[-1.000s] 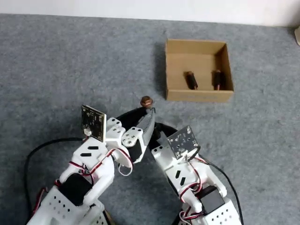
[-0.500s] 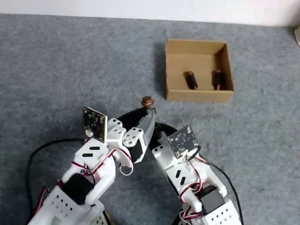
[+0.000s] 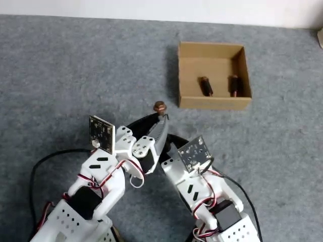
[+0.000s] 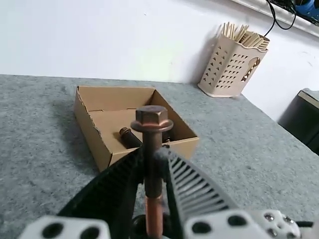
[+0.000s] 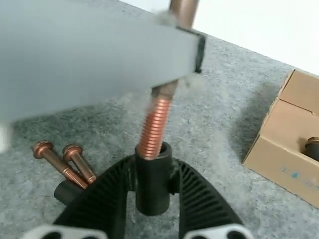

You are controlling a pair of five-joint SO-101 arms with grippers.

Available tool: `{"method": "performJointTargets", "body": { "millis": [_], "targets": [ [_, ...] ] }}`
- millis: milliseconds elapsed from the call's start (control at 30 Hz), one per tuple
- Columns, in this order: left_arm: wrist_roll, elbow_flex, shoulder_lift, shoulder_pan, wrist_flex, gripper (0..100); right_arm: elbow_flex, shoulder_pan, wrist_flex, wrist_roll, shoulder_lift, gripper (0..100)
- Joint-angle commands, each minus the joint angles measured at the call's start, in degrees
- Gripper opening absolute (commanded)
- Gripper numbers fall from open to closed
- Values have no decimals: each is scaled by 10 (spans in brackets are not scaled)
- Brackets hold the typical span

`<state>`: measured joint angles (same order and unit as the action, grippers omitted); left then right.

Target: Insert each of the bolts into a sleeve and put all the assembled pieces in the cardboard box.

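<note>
My left gripper [image 4: 152, 167] is shut on a copper bolt [image 4: 152, 149], held upright with its hex head [image 3: 159, 106] on top. The bolt's threaded end [image 5: 153, 130] enters the mouth of a black sleeve [image 5: 153, 179], on which my right gripper [image 5: 152, 191] is shut. Both grippers meet in the middle of the table, the left gripper [image 3: 160, 132] above the right one. The cardboard box [image 3: 187, 75] stands at the back right and holds two assembled pieces [image 3: 206, 86] [image 3: 234, 85]. Two loose bolts [image 5: 72, 162] and another black sleeve [image 5: 67, 191] lie on the carpet beside my right gripper.
Grey carpet [image 3: 75, 65] covers the table. A perforated beige holder [image 4: 232, 59] with sticks stands by the white wall beyond the box. A dark object [image 4: 304, 119] sits at the far side.
The left gripper and its bolt have hardly moved. The right arm has turned a little to the left under it.
</note>
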<state>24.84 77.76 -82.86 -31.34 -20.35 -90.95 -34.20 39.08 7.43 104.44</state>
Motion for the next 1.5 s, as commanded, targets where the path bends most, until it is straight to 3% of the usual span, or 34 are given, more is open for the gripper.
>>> {"method": "performJointTargets", "body": {
  "millis": [0,400,1033,1200,1467],
  "targets": [
    [-2,-25,-7,-3,18,5,4,-7,0,-1,8,5],
    [-1,16,-7,21,25,5,8,-6,0,-1,9,5],
    [2,25,-6,-9,25,5,8,-7,-1,-2,9,5],
    [91,23,-6,9,25,5,9,-7,-3,-4,9,5],
    [93,29,-6,7,25,5,9,-3,-3,-5,9,5]
  ]
}}
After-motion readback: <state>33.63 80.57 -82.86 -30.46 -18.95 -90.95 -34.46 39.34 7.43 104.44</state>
